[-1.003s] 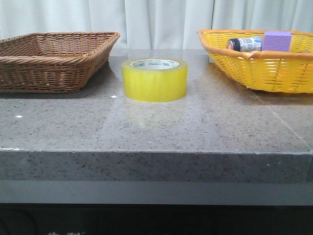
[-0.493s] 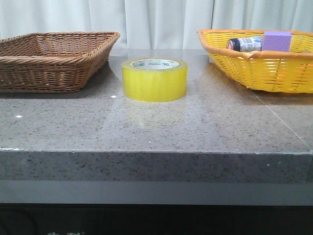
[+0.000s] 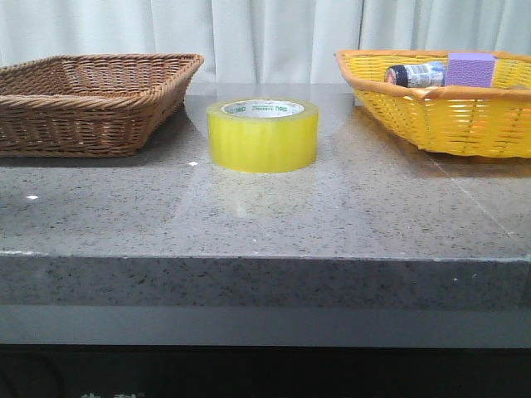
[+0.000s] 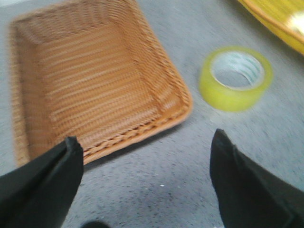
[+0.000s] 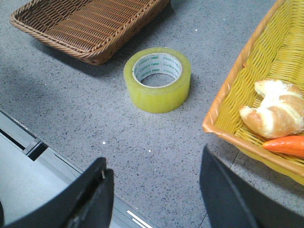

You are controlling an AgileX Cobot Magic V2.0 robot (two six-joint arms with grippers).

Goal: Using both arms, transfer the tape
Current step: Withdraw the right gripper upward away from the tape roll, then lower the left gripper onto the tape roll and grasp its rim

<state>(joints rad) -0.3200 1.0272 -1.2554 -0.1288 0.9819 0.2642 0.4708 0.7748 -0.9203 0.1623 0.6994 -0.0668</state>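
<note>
Grippers both above the table, holding nothing: left gripper (image 4: 142,185) fingers spread wide, right gripper (image 5: 154,194) fingers also apart, likely pre-grasp. Tape (image 3: 262,134) lies flat, core up, mid-table between the baskets, touching neither, so either arm can reach it. Far left, brown wicker basket (image 3: 91,99) is empty, probable drop spot. Far right, yellow basket (image 3: 440,116) holds bottle (image 3: 415,74), purple block (image 3: 470,69), croissant (image 5: 275,114), carrot (image 5: 285,145).
</note>
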